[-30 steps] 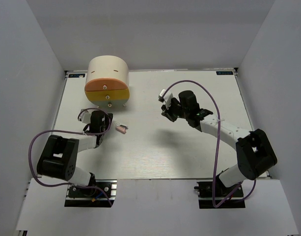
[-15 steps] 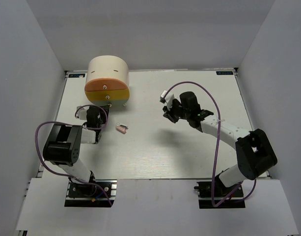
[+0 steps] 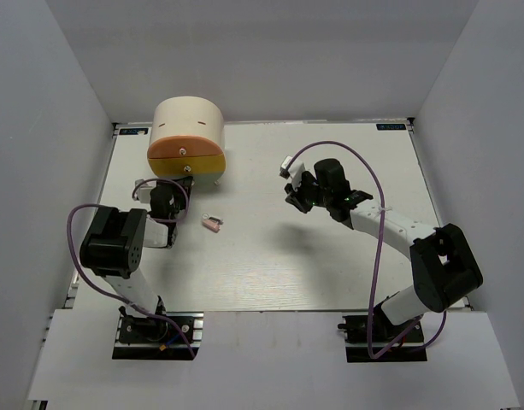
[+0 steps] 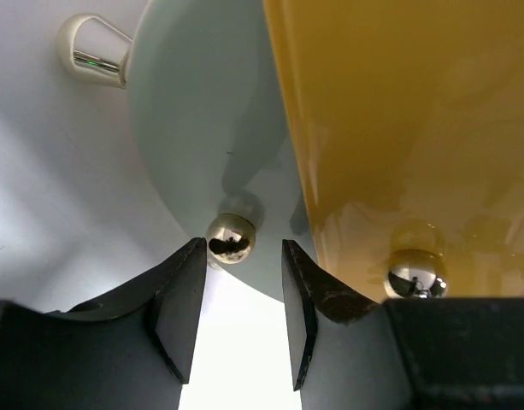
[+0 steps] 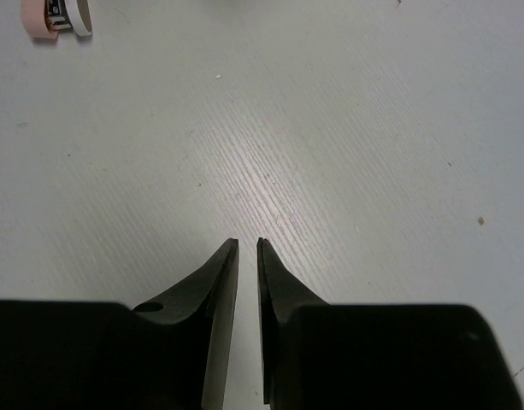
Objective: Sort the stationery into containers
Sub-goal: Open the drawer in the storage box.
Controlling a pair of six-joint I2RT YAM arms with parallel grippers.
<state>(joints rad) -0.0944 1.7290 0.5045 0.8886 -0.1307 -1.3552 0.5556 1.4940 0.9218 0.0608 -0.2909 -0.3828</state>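
Knob (image 4: 231, 238) of pale drawer (image 4: 189, 128) between left claw (image 4: 242, 248) tips, unclamped; right claw (image 5: 247, 246) closed, empty.

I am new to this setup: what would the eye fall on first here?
The big cream drawer unit stands far left, with an orange drawer and a yellow drawer. The left gripper is open on either side of a small metal knob. A tiny pink-and-white piece lies alone on the table nearby.
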